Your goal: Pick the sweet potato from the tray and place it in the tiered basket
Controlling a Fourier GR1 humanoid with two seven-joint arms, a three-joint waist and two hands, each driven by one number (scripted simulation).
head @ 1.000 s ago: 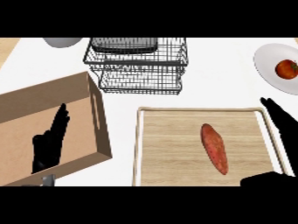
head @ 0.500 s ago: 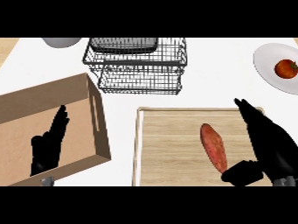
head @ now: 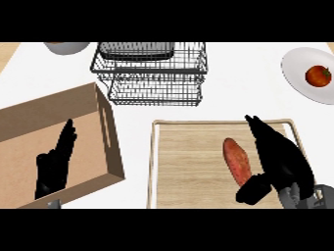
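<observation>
An orange-red sweet potato lies lengthwise on the light wooden tray at the lower middle-right. My right hand hovers just to its right over the tray, open, fingers straight and pointing away, thumb near the potato's near end. The black wire tiered basket stands beyond the tray, at the top centre. Over the box at the lower left, my left hand rests open with fingers up.
A shallow cardboard box lies at the left. A white plate with a tomato sits at the top right. A grey bowl shows at the top left edge.
My right hand has come leftward across the tray, from its right edge to right beside the sweet potato. The left hand and the potato have stayed put.
</observation>
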